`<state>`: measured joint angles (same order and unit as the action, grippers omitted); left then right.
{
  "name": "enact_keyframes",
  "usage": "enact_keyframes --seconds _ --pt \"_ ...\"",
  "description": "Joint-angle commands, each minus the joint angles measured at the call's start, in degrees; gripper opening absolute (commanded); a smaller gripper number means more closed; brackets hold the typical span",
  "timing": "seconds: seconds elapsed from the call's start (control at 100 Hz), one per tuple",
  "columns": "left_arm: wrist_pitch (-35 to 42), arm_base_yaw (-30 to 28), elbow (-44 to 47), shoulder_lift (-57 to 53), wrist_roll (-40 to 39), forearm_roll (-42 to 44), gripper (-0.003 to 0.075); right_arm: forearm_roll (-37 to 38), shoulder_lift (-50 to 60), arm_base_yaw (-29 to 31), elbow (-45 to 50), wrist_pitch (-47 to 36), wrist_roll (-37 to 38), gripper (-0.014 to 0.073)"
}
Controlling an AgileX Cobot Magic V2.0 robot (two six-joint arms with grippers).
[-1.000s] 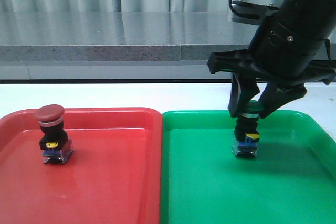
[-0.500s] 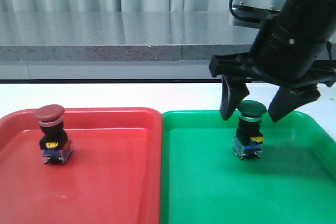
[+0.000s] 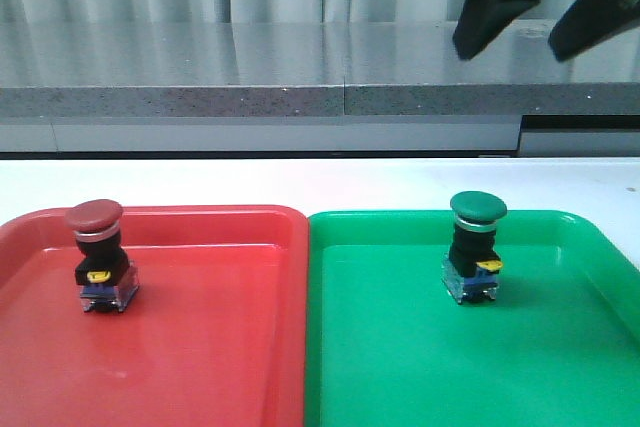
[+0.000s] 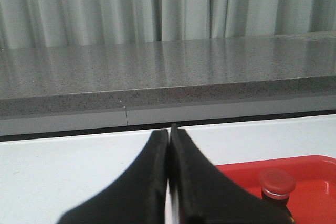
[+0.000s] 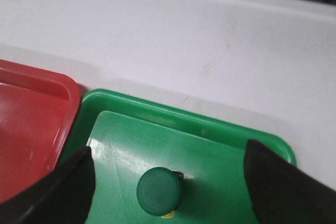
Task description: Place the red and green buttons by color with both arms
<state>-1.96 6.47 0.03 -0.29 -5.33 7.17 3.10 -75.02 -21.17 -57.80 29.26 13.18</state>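
The green button [image 3: 477, 245] is standing upright in the green tray [image 3: 400, 367], toward its far side and roughly midway across, its green cap on top and its clear yellow-and-blue base resting on the tray floor. Nothing is touching it. The red button [image 3: 98, 255] is standing upright in the red tray [image 3: 200, 357], near that tray's far left part (its dark-red cap is tilting very slightly). The two trays are lying side by side on the white counter [image 3: 300, 182], their inner rims touching or nearly so.

The right claw [image 3: 535, 7] is hanging high above the green tray, well apart from the green button, with its two black fingers spread wide; only their lower ends are showing at the top edge of the front view. In the right wrist view the green button [image 5: 159, 191] is sitting between the spread fingers [image 5: 63, 187], seen from above, with the green tray [image 5: 220, 140] under it and a corner of the red tray [image 5: 31, 124] beside it.

The left claw [image 4: 169, 182] is showing only in its own wrist view, its fingers pressed together with nothing between them. Beyond it the red button [image 4: 276, 183] is peeking up from the red tray [image 4: 315, 177].
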Motion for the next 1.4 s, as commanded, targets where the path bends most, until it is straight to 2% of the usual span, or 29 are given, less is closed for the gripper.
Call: enact_keyframes --seconds 0.0,0.26,0.43,0.66,0.82,0.95,1.09,1.39 --pt "4.87 -0.09 2.42 -1.75 -0.36 -0.05 -0.0019 2.53 4.78 0.6 -1.18 -1.67 -0.26 0.0584" --pt "4.87 -0.09 2.42 -1.75 -0.36 -0.05 -0.0019 5.71 15.13 3.89 1.19 2.46 -0.26 0.0578" --pt "4.87 -0.09 2.42 -1.75 -0.36 -0.05 -0.0019 6.21 23.9 6.75 6.89 2.64 -0.26 0.05" --pt "4.87 -0.09 2.42 -1.75 -0.36 -0.05 -0.0019 6.8 36.63 7.58 13.97 3.01 -0.26 0.0321" --pt "4.87 -0.09 2.42 -1.75 -0.36 -0.05 -0.0019 7.02 44.63 7.58 17.87 3.4 -0.26 0.015" --pt "4.87 -0.09 2.42 -1.75 -0.36 -0.05 -0.0019 7.02 48.93 7.58 19.84 4.12 -0.26 -0.0001" --pt "4.87 -0.09 2.42 -1.75 -0.36 -0.05 -0.0019 7.02 50.57 7.58 20.27 5.8 -0.26 -0.0117" --pt "4.87 -0.09 2.42 -1.75 -0.36 -0.05 -0.0019 7.02 50.57 7.58 20.27 6.31 -0.26 -0.011"
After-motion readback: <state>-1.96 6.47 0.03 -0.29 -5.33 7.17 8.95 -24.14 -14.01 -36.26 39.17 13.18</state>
